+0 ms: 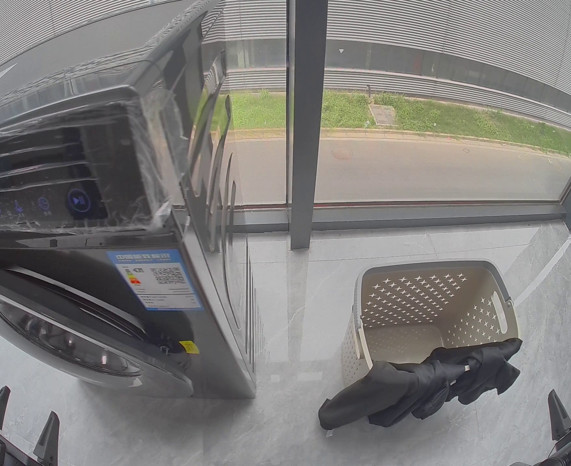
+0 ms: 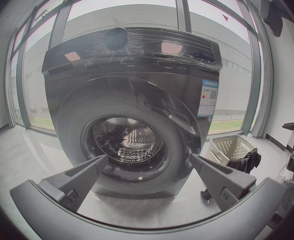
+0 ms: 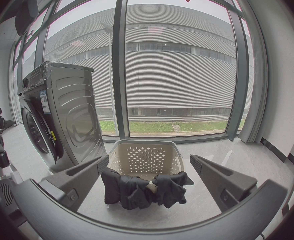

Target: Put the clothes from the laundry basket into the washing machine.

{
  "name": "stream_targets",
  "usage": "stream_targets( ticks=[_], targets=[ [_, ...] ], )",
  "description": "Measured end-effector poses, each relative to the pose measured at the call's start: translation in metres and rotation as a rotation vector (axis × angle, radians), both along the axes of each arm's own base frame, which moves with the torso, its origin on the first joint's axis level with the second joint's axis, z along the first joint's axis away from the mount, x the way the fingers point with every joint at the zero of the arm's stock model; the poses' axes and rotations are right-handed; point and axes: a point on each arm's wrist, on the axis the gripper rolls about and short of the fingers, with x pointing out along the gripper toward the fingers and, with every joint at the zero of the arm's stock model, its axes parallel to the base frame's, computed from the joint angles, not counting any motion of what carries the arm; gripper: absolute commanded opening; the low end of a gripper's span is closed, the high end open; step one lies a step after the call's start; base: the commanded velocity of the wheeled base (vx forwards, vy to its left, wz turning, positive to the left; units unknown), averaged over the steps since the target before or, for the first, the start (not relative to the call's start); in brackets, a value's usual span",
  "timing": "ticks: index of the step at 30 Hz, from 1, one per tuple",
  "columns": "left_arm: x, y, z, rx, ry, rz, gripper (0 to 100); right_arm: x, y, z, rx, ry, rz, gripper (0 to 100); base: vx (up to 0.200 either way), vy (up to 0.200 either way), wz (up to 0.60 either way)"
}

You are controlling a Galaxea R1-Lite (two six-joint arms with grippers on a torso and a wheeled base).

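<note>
Grey plastic fingers of the right gripper [image 3: 148, 159] stood spread apart and held nothing, hanging low on the robot's side of the cream perforated plastic laundry basket [image 1: 428, 268], near it but not touching. Black crumpled clothes [image 1: 415, 383] lay draped over that basket's near rim, one end trailing outside onto the pale polished tile floor [image 1: 298, 422], the rest hanging down outside too. The left gripper [image 2: 147, 162], likewise parted and empty, hung well apart from the basket, to its left, facing the dark grey front-loading washing machine [image 1: 136, 163], whose round glass door [image 2: 127, 147] looked ajar. The step in hand seemed to be the first pick, with nothing loaded yet. To do it well, the right gripper should probably come down over the thickest bunch at the rim, close on several folds at once, and lift high enough for the trailing end to clear the basket wall. The door would likely need opening wider by the left gripper before any transfer.
</note>
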Motion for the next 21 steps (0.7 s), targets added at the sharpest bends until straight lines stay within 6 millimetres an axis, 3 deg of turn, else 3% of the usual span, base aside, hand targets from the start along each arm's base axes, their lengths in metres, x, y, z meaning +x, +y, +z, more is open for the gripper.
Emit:
stream_targets(
  ticks=[8,17,21],
  targets=[
    [0.0,0.0,0.0,0.0,0.0,0.0,100,0.0,0.0,0.0,0.0,0.0,0.0,100,-0.2,0.0,0.0],
    [0.0,0.0,0.0,0.0,0.0,0.0,100,0.0,0.0,0.0,0.0,0.0,0.0,100,0.0,0.0,0.0],
    [0.0,0.0,0.0,0.0,0.0,0.0,100,0.0,0.0,0.0,0.0,0.0,0.0,100,0.0,0.2,0.0]
  ],
)
